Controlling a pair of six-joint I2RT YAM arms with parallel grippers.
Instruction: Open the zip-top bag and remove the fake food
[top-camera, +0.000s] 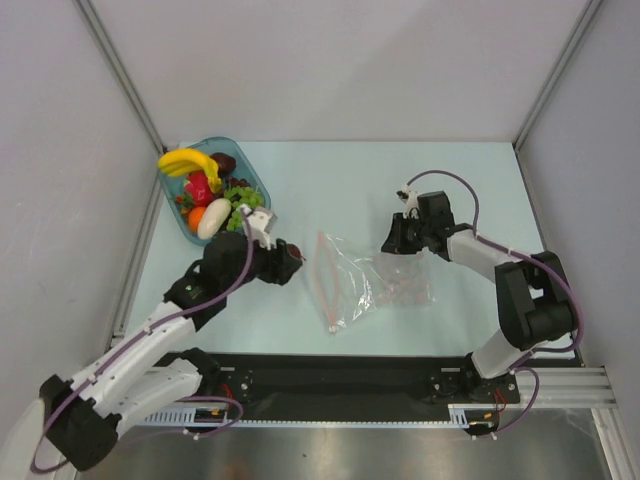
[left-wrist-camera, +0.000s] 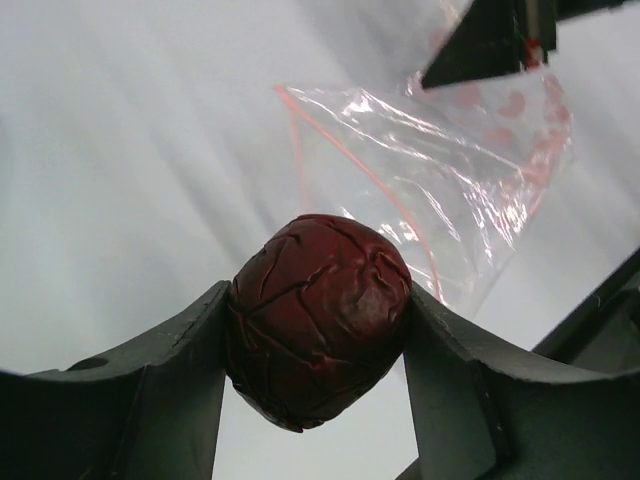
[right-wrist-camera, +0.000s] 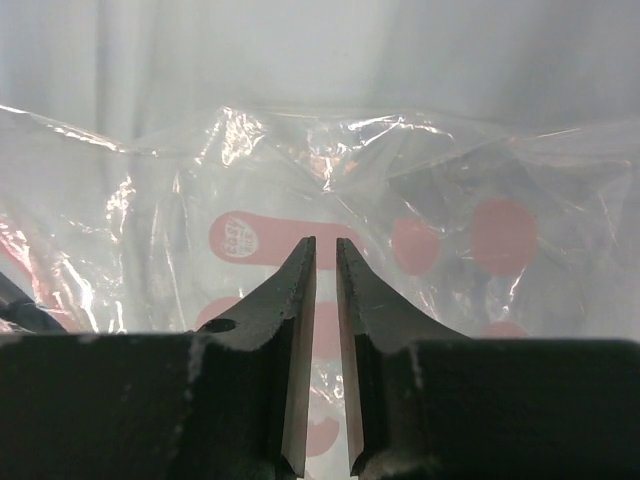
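Left gripper (top-camera: 287, 262): pinches a dark red piece (top-camera: 290, 260), wrinkled and round, squeezed between both fingers in the left wrist view (left-wrist-camera: 316, 335); it sits just off the bag's 9 o'clock edge.
Dark red piece, close view (left-wrist-camera: 318, 318): outside the bag and clear of the film.
Zip-top bag (top-camera: 372, 282): lies crumpled on the table (top-camera: 330, 180), near its centre, with the pink zip strip (top-camera: 326, 285) along the 9 o'clock edge.
Right gripper (top-camera: 400, 243): at the bag's 1 o'clock corner, fingers pressed almost together (right-wrist-camera: 325, 290) with 1 thin slit between them, just above the film (right-wrist-camera: 450, 200).
Tray (top-camera: 225, 141): teal, at the table's 10 o'clock corner, holding the banana (top-camera: 190, 162), orange (top-camera: 196, 214), white oval piece (top-camera: 213, 219) and grapes (top-camera: 243, 195).
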